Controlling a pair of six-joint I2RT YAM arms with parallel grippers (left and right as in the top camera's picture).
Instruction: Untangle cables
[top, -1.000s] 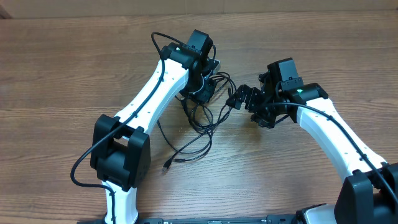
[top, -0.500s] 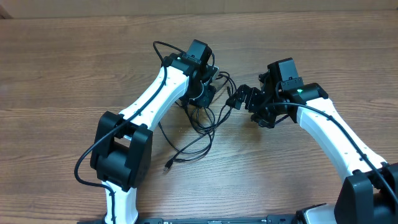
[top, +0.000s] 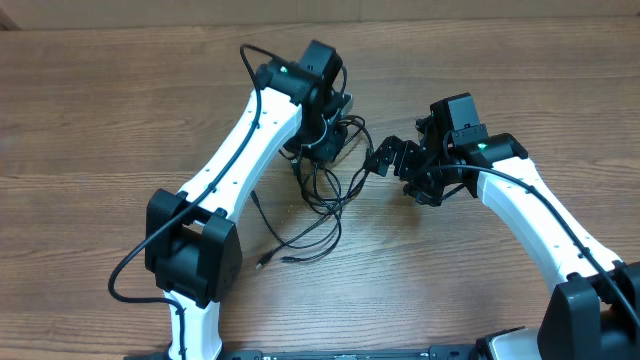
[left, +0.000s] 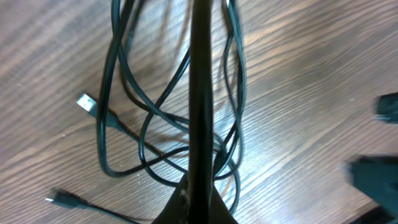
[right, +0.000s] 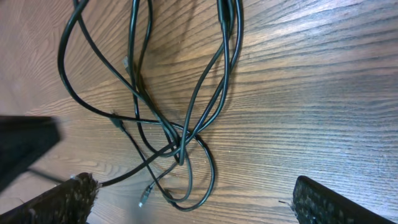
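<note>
Even light, soft shadows, blurred foreground

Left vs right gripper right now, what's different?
Left gripper is shut, fingers pressed into one line; right gripper is wide open. Left sits over the far end of the cables; right stands off to their side, holding nothing. Both face the cables on the table.

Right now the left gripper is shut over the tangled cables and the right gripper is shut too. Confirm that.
Wrong on the right gripper: it is open, its fingers wide apart in the right wrist view, the cables showing between them. The left gripper is shut over the tangle.
</note>
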